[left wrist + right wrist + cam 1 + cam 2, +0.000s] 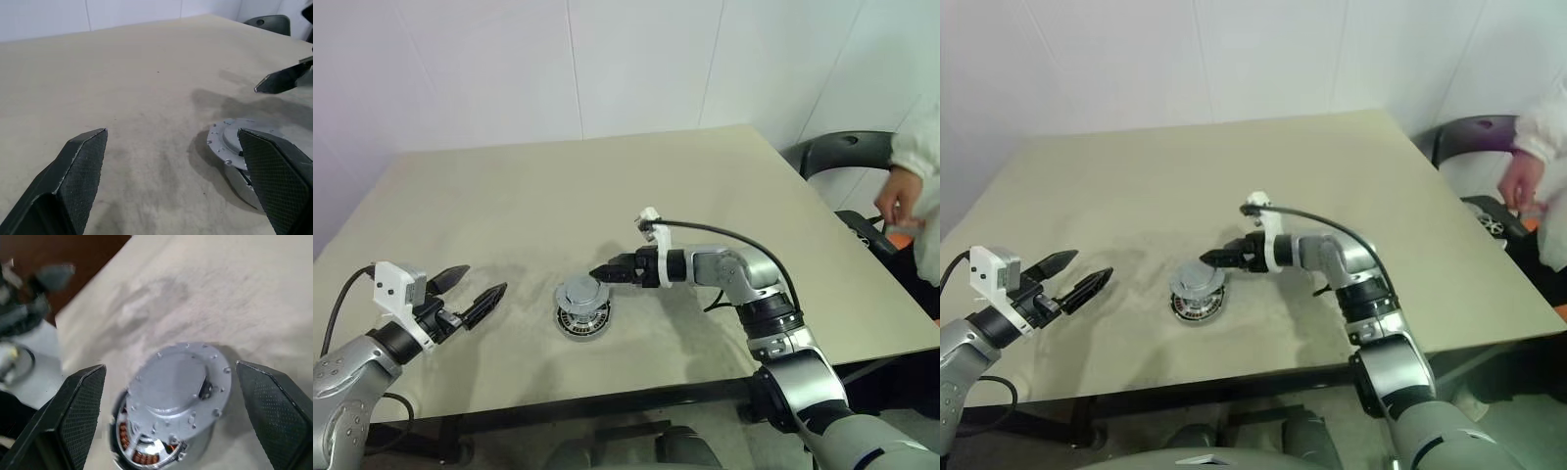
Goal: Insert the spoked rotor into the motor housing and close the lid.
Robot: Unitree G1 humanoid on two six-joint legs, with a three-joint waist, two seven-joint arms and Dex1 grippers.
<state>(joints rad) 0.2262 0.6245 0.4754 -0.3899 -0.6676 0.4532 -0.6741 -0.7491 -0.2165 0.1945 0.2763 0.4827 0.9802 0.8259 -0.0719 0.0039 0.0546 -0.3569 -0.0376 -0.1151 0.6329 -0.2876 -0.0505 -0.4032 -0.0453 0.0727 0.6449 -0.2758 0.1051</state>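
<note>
Two open grippers flank the motor housing on the desk; the lid sits tilted on it, windings showing. The right gripper, empty, hovers just above the lid's right edge, far nearer than the empty left gripper.

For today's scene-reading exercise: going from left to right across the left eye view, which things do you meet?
Left gripper, open → lid sitting tilted on the motor housing → right gripper, open, its arm reaching in from the right → dark chair → a person's hand at the right edge.
</note>
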